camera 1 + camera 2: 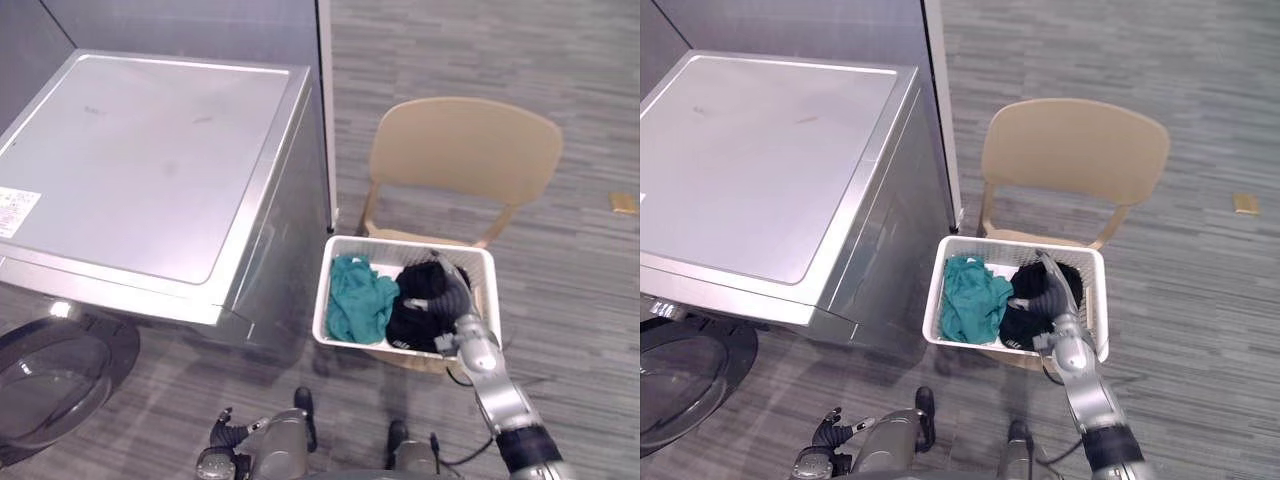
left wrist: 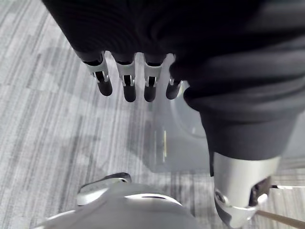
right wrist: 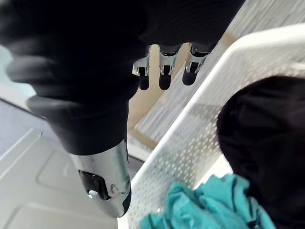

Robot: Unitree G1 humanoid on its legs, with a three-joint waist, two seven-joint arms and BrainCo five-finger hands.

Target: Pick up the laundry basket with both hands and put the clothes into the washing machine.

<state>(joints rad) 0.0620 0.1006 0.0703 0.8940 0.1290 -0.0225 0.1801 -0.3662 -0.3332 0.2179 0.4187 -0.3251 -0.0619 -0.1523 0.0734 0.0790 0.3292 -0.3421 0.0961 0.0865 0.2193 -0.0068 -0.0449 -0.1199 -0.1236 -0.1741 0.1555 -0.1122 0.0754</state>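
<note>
A white perforated laundry basket (image 1: 323, 300) rests on the seat of a beige chair (image 1: 465, 150). Inside it, a teal garment (image 1: 358, 300) lies on the left and black clothes (image 1: 412, 310) on the right. My right hand (image 1: 447, 285) hovers over the black clothes, reaching toward the far rim. In the right wrist view its fingers (image 3: 163, 76) are straight and hold nothing, with the basket wall (image 3: 190, 143) below them. My left hand (image 1: 226, 434) hangs low above the floor, well left of the basket, its fingers (image 2: 128, 83) straight and empty.
A silver washing machine (image 1: 150, 160) stands left of the chair, its round front door (image 1: 50, 385) swung open at the lower left. A grey partition edge (image 1: 325, 100) rises behind it. A small tan object (image 1: 624, 203) lies on the carpet at the far right.
</note>
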